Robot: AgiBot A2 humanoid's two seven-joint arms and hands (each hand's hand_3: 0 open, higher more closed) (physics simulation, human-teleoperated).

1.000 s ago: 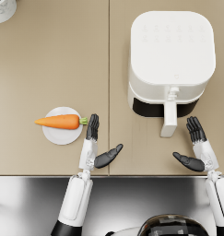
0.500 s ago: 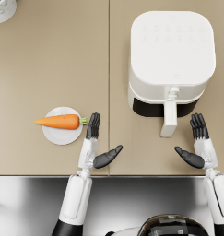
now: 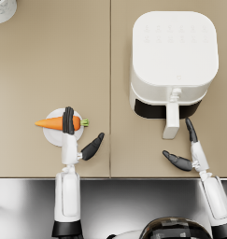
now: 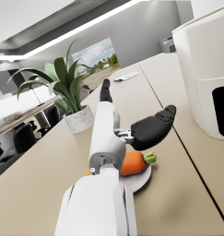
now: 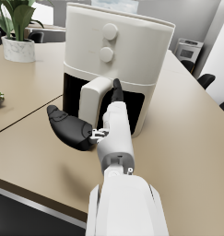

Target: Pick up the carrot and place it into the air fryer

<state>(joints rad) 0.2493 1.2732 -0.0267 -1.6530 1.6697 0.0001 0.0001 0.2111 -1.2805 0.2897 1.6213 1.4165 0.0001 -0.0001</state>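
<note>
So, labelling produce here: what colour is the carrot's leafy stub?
Green, on the orange carrot; the stub shows best in the left wrist view.

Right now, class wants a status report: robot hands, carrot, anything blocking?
Left robot hand over carrot, open. Right robot hand open beside air fryer. Nothing blocking.

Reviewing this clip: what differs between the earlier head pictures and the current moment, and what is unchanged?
The left hand has moved left from beside the small white plate; its fingers now lie across the orange carrot, thumb still spread aside, so no closed grip shows. The right hand has edged forward towards the white air fryer's handle, still open. Carrot, plate and fryer have not moved.
</note>
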